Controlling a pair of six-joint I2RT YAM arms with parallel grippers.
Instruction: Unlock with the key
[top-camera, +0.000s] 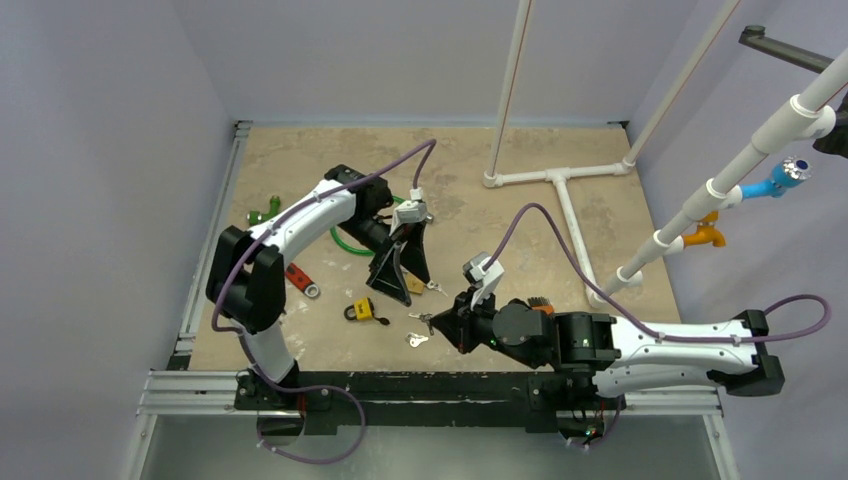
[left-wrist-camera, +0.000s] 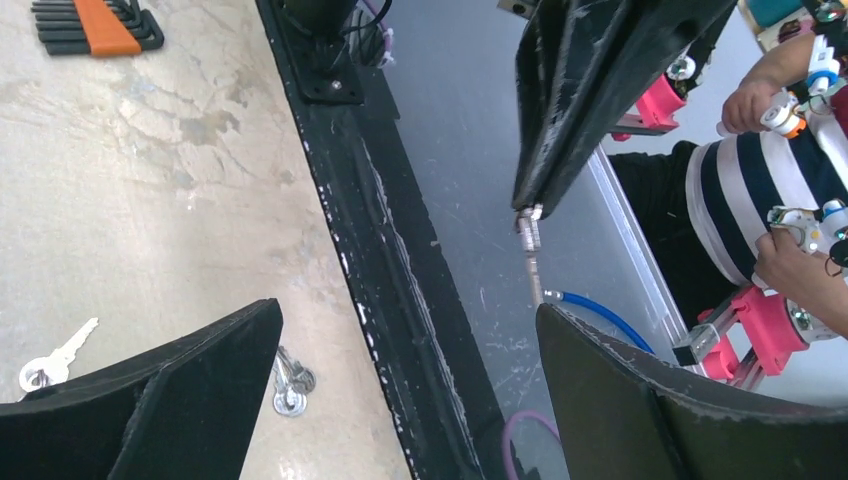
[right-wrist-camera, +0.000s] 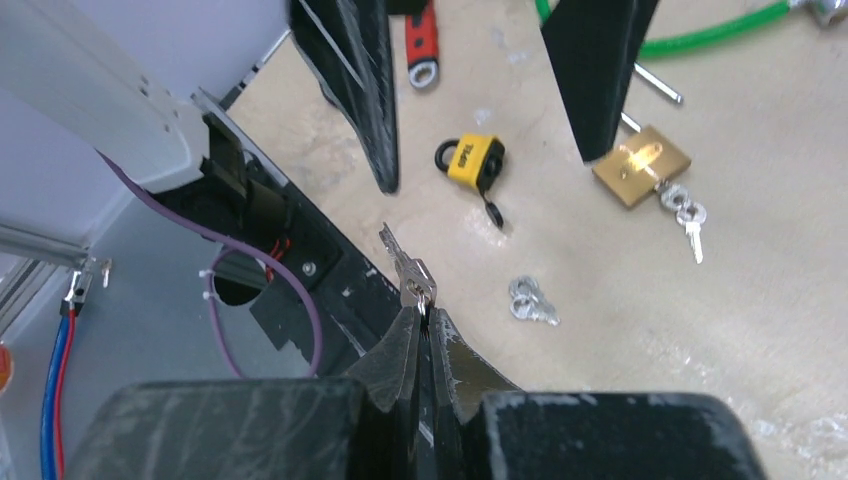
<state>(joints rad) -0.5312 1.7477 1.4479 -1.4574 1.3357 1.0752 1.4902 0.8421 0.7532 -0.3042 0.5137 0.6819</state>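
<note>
Between the tips of my right claw (right-wrist-camera: 421, 318) sits the key (right-wrist-camera: 405, 268), pinched by its head, with the blade pointing up and away from me. It hangs over the surface (top-camera: 500, 200) and touches neither lock. Nearest ahead lies the yellow padlock (right-wrist-camera: 473, 160), flat on the surface with its shackle towards the edge. Further right is the brass padlock (right-wrist-camera: 641, 165), also lying flat, with small keys on a ring (right-wrist-camera: 683, 212) against its lower corner. A loose ring of keys (right-wrist-camera: 530, 300) lies between my right claw and the two locks.

The black fingers (right-wrist-camera: 355, 80) of my left claw (top-camera: 405, 270) hang in front of both locks. One comes down just left of the yellow padlock. The other ends well above the brass one, and does not touch it. Beyond them lie a red-handled wrench (right-wrist-camera: 423, 50) and a green cable (right-wrist-camera: 700, 35). A set of hex keys (left-wrist-camera: 95, 25) in an orange holder rests well apart, near my right arm.

My right claw is clenched tight on the key. My left claw is spread wide, grasping nothing, its tips above the surface.
</note>
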